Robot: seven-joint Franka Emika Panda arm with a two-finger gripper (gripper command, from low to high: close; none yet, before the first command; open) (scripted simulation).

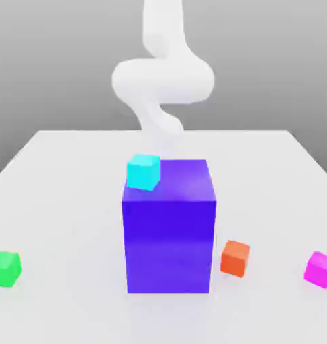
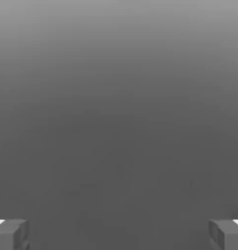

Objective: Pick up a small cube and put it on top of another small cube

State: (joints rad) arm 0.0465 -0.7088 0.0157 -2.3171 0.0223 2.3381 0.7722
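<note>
Magenta cube: the small pink one, sitting on the pale table by the exterior view's right edge. It's well apart from the fingers, much closer to the camera than the arm is.
Fingers: open, spread wide with a gap between them. They poke in at two corners of the hand view.
Orange cube: on the table between the big block and the magenta one, just beside the block and kinda turned.
Green cube: way over on the exterior view's left, cut off by the picture edge.
Cyan cube: looks like it's up on the block's top, at the exterior view's left side. Can't swear to the contact.
Purple-blue block: upright, big, and hiding a chunk of table behind it.
Hard to make out: the arm's low end, white on near-white. The grey stuff in the hand view is anyone's guess.
Arm: comes down from the top of the exterior view, bends around a bulky joint, then narrows down behind the block.
</note>
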